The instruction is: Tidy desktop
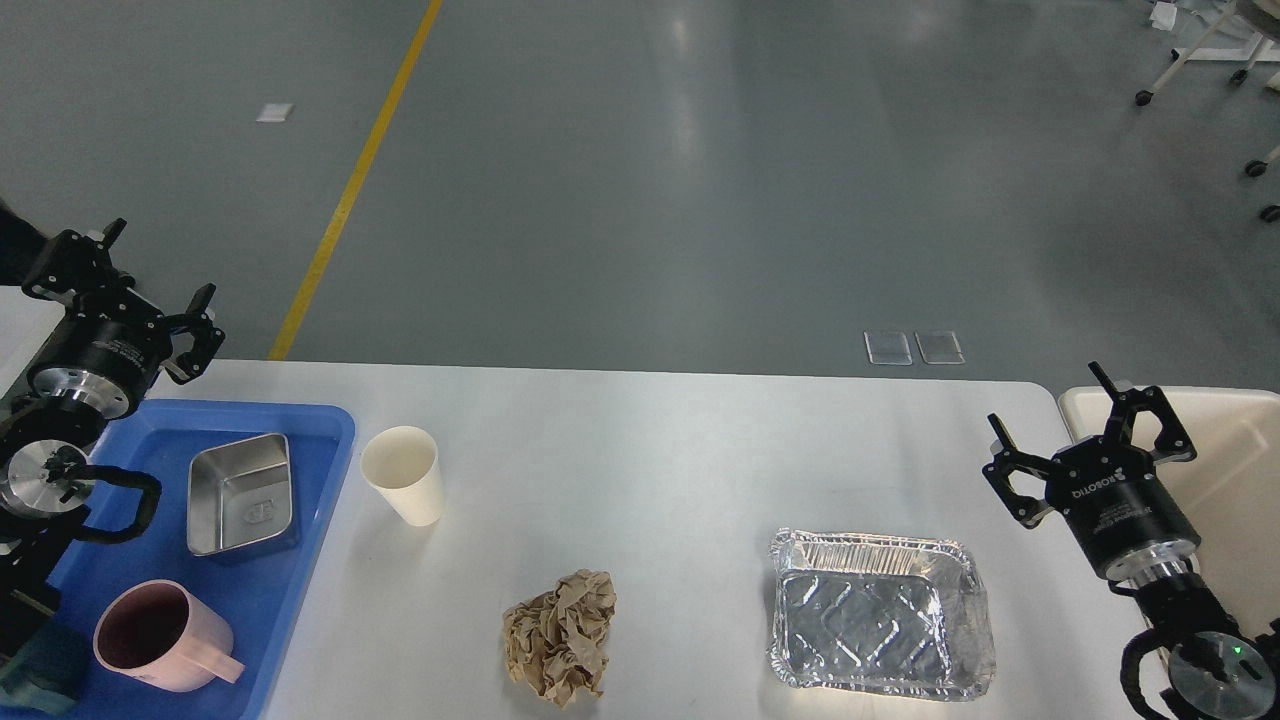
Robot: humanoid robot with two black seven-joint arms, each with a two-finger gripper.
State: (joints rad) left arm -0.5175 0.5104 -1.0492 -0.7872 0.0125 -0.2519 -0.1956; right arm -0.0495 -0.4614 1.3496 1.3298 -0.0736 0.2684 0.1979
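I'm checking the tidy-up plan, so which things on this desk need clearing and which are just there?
To clear from the white-grey desktop:
white paper cup
crumpled brown paper ball
empty foil tray

Just there:
blue plastic tray, holding steel square dish and pink mug
cream bin

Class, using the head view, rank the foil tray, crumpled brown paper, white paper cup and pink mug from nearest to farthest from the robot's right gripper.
1. Foil tray, just left of the right gripper.
2. Crumpled brown paper, middle front of the desktop.
3. White paper cup, left of centre.
4. Pink mug, far left in the blue tray.
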